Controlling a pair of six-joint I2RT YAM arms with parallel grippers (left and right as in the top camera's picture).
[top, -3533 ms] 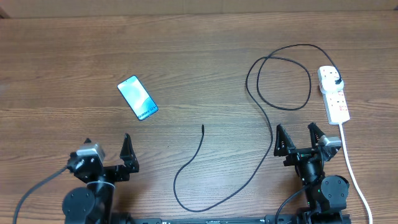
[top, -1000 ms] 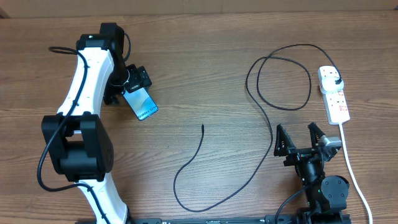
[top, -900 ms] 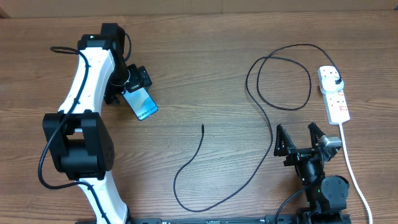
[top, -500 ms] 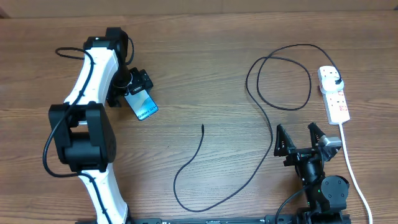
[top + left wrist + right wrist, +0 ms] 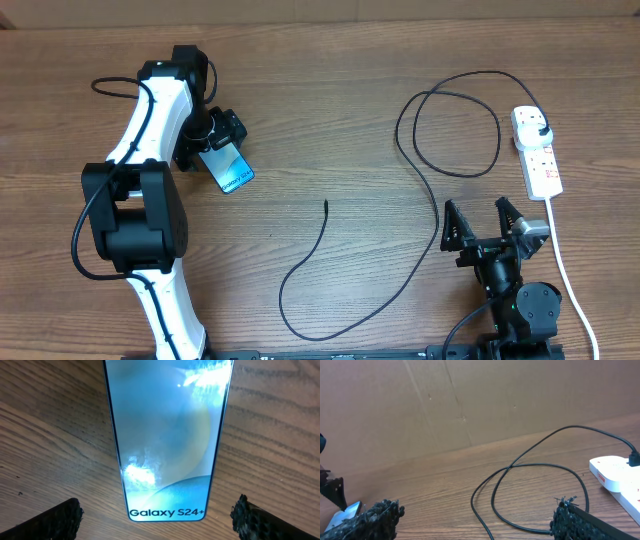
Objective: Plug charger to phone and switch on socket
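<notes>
Wooden surface (image 5: 330,80), L side: slim blue-lit phone (image 5: 230,168), flat, under L end effector (image 5: 215,135), jaws wide, nothing gripped. R end effector (image 5: 484,222) wide too, empty, beside cord of white power strip (image 5: 538,155). Thin black charger cable (image 5: 400,130) looped btwn, tip loose, well apart from phone.

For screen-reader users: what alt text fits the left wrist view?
A phone with a lit light-blue screen reading "Galaxy S24+" lies flat on a wooden table. The left gripper is open, showing only its two black fingertips at the bottom corners, either side of the phone, not touching it.
</notes>
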